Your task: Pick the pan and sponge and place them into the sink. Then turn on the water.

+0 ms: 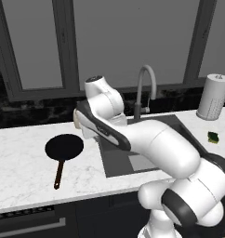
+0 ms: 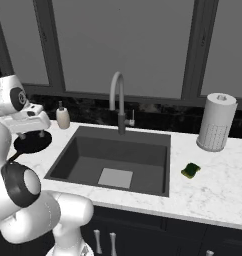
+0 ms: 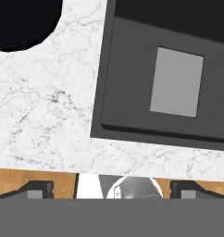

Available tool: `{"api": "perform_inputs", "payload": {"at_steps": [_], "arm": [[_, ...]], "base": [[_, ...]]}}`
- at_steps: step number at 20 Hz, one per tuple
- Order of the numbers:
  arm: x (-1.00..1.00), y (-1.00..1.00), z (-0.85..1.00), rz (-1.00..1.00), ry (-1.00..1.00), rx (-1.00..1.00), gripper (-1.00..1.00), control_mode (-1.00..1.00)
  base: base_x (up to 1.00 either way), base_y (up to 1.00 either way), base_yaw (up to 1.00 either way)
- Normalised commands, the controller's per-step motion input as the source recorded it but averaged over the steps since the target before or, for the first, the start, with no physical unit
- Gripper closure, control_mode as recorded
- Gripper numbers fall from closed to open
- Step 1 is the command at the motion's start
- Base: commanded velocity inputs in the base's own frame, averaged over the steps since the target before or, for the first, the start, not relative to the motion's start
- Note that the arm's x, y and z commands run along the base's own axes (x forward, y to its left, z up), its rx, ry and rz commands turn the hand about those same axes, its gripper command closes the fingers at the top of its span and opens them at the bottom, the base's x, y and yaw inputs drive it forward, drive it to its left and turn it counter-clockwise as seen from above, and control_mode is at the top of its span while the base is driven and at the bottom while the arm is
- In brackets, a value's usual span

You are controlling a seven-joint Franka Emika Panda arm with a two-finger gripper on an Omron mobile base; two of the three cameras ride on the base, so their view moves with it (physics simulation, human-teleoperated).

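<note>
My pincer point(image 3: 112, 190) hangs with its jaws spread as wide as they go and nothing between them, poised over the strip of white marble counter point(image 1: 21, 153) that lies between the pan point(image 1: 64, 148) and the left rim of the sink point(image 2: 83, 150). The pan sits flat on the counter, its handle pointing toward the front edge, with bare marble all round it. The sink's basin is open, only a pale grey square patch point(image 2: 115, 177) on its floor, the tap point(image 2: 118, 100) arching over the back rim. The sponge point(image 2: 191, 170) lies on the counter right of the sink, near a paper towel roll point(image 2: 217, 122).
</note>
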Motion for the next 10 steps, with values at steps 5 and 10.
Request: {"api": "perform_inputs", "payload": {"at_steps": [5,10], "arm": [[0.08,0.35,-0.17,0.0,0.07,0.0,-1.0,-1.0],[0.09,0.49,-0.25,0.0,0.07,0.0,-1.0,-1.0]], "base": [[0.0,0.0,0.0],[0.0,0.0,0.0]]}}
